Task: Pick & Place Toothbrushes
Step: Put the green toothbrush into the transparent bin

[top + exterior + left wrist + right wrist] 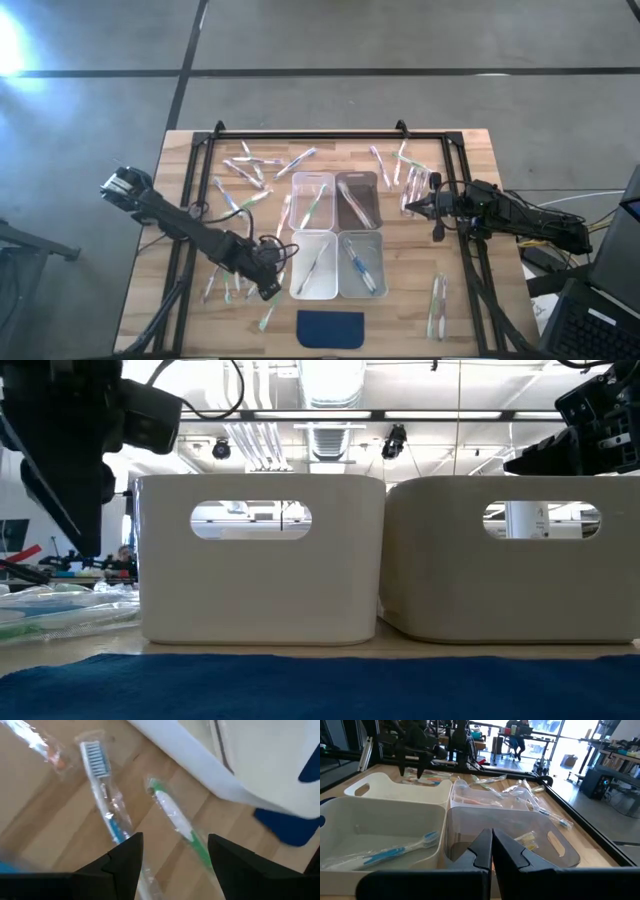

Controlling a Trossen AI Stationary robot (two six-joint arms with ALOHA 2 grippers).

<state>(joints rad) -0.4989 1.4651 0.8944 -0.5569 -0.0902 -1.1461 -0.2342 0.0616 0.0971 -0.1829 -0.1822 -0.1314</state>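
Toothbrushes (172, 817): slim, clear-wrapped, green or blue accents, scattered on counter (170, 190). Left gripper (172, 851) jaws wide, empty; right gripper (491, 842) jaws closed, empty.

Grey concrete floor (400, 40) crossed by dark seams, bright glare at one corner, ceiling ducts (330, 385) and strip lights overhead, big windows (570, 735) beyond, cluttered workbenches, perhaps a person seated (517, 735) far off
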